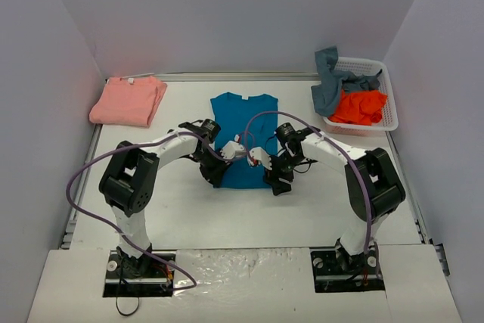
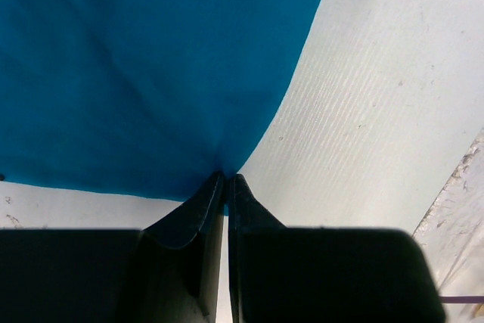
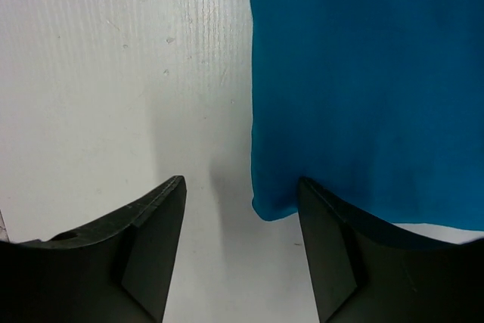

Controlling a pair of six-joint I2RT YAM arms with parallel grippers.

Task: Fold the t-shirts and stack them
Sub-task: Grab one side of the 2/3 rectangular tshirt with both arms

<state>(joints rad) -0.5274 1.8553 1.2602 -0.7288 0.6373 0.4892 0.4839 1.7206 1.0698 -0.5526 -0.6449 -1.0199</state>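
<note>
White desk (image 1: 227,217), pale walls on three sides.

Both of my arms reach in to the near hem of the teal t-shirt (image 1: 243,122), one at each corner.

Left claw (image 2: 227,179): jaws pinched together on the near left corner of the hem. The cloth puckers into the tips, so the grip is on.

Right claw (image 3: 242,187): jaws apart, nothing held. It is low over the desk at the near right corner. That corner lies in the gap, close to one finger (image 3: 333,247), which overlaps the hem. The other finger is over bare desk.

Teal t-shirt lies mid-desk, spread flat, collar at the far end, sleeves tucked in.

Far left corner: salmon-pink t-shirt (image 1: 128,101), folded, well apart from the teal one.

Far right: white lattice basket (image 1: 392,104) against the wall. The orange t-shirt (image 1: 359,107) is bunched inside. The grey-blue t-shirt (image 1: 333,85) is crumpled on top and hangs over the basket's left rim.
</note>
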